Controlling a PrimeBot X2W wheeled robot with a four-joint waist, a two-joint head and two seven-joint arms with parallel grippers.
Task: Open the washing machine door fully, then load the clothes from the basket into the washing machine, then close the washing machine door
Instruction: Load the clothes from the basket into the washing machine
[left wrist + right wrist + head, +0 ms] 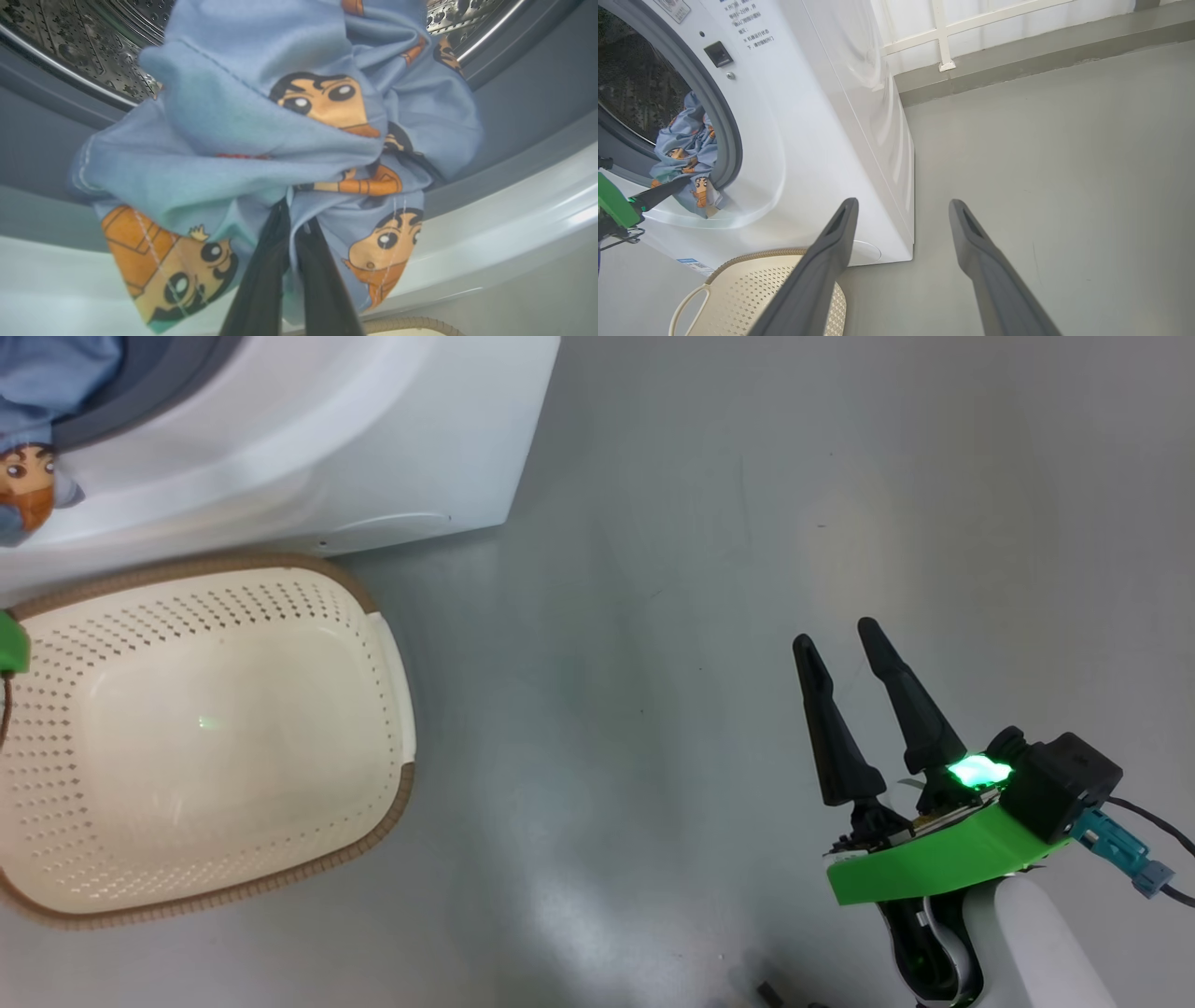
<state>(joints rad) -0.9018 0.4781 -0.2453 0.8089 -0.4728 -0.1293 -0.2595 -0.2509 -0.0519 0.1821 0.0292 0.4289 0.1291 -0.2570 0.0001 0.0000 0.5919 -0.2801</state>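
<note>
Left gripper pinches the clothes, draped over the gasket of the washing machine — half out. Best pushed deeper into the drum before releasing; basket empty, right gripper spread wide.

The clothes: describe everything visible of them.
The clothes are a crumpled bunch of soft light blue fabric printed with orange-brown cartoon faces, stitched hems showing. They sit at the mouth of the washing machine, draped over the lower blue-grey gasket and spilling onto the white front rim, with the steel drum behind. The left gripper is shut on a fold near the bunch's bottom.
</note>
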